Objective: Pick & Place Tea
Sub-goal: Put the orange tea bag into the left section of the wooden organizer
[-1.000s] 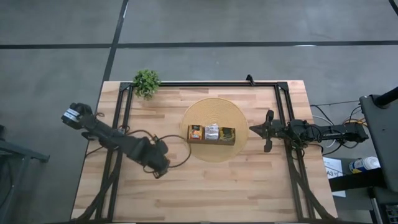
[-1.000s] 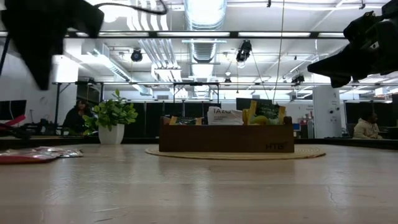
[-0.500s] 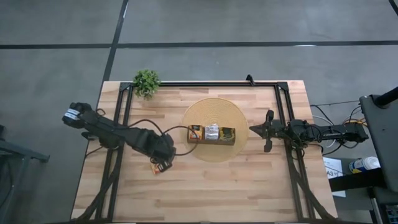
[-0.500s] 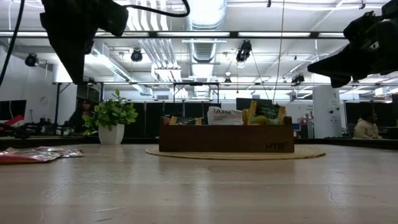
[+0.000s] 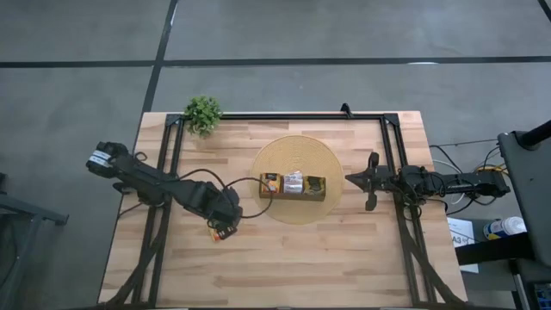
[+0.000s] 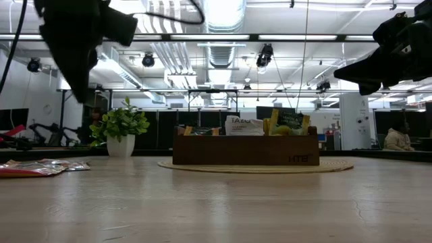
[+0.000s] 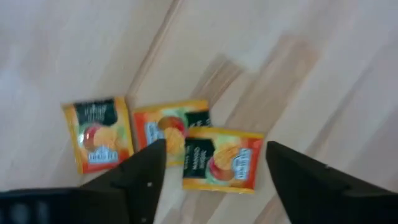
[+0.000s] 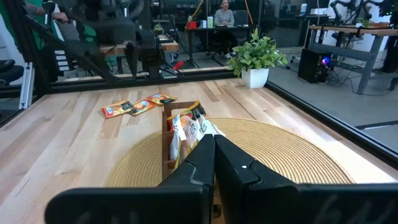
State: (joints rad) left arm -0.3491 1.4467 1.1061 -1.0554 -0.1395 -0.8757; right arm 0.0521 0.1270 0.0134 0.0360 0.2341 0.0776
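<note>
Working over the wooden table [image 5: 284, 258], my largest reference. At its centre lies the round woven mat [image 5: 297, 159], and on the mat sits the long dark-brown box [image 5: 293, 185], divided, with sachets standing upright in its compartments. A potted plant [image 5: 203, 113] stands near the table's 11 o'clock corner.

My left arm reaches in from 9 o'clock; my left gripper [image 5: 225, 226] hangs above the boards at about 8 o'clock from the box, well off the mat. Its fingers [image 7: 140, 177] stand spread apart with nothing between them. Straight below, three yellow-red-black tea sachets [image 7: 168, 146] lie flat on the bare wood: two overlap, the third sits just beside them. From above only a small red-orange patch of them shows at the gripper.

My right arm waits at 3 o'clock, its right gripper [image 5: 351, 179] near the mat's edge, fingers pressed fully together on nothing, pointing toward the box.
</note>
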